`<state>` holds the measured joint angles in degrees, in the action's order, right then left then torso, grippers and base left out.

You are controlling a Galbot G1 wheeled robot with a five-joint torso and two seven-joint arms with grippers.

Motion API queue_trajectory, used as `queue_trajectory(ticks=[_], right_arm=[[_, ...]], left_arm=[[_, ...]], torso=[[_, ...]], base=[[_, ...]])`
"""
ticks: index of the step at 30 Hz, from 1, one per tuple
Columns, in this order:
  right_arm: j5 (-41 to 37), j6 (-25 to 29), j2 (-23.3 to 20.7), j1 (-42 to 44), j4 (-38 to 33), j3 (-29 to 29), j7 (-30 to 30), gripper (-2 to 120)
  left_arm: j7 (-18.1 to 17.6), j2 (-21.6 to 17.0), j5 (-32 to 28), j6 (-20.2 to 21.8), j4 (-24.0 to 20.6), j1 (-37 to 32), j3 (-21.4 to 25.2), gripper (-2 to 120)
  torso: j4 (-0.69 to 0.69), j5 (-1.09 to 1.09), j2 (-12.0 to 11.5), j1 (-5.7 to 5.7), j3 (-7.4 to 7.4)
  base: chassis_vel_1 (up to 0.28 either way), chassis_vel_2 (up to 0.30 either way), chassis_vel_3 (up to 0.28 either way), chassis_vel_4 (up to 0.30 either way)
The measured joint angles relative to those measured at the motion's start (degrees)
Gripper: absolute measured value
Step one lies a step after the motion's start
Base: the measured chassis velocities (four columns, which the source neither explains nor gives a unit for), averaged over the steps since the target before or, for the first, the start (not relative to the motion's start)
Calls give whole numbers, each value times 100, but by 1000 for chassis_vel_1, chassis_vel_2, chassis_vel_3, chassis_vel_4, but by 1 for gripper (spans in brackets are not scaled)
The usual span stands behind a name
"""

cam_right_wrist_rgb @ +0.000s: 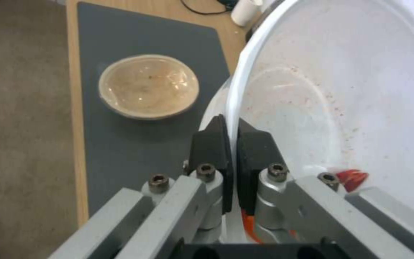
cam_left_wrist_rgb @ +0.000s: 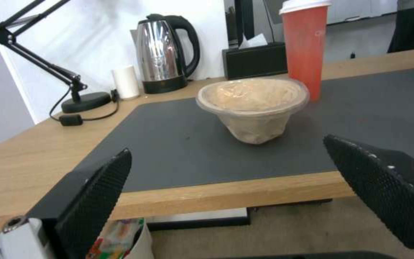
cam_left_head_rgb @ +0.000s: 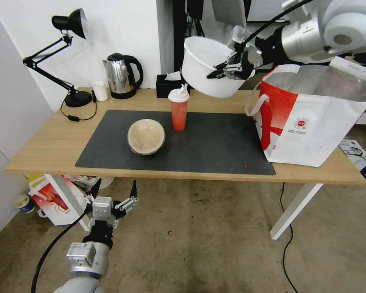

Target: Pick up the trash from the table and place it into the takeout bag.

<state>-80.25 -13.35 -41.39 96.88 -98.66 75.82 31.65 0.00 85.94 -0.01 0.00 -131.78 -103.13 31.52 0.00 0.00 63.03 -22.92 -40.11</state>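
Observation:
My right gripper is shut on the rim of the large white bowl, held tilted in the air above the back of the table, left of the takeout bag. The wrist view shows its fingers pinching the rim, with a red scrap inside the bowl. The beige bowl and the red lidded cup stand on the dark mat. My left gripper hangs open in front of the table's front edge, facing the beige bowl.
A desk lamp, a small white cup, a kettle and a black tissue box line the back of the table. A smaller red-and-white bag stands on the floor under its left end.

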Motion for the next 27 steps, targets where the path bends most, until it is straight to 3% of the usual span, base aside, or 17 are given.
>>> queue_trajectory(ticks=[27], right_arm=[[122,183,1022,-1090,318,-814,85,0]], left_arm=[[0,0,0,0,0,0,0,100]], torso=[[0,0,0,0,0]], base=[[0,0,0,0]])
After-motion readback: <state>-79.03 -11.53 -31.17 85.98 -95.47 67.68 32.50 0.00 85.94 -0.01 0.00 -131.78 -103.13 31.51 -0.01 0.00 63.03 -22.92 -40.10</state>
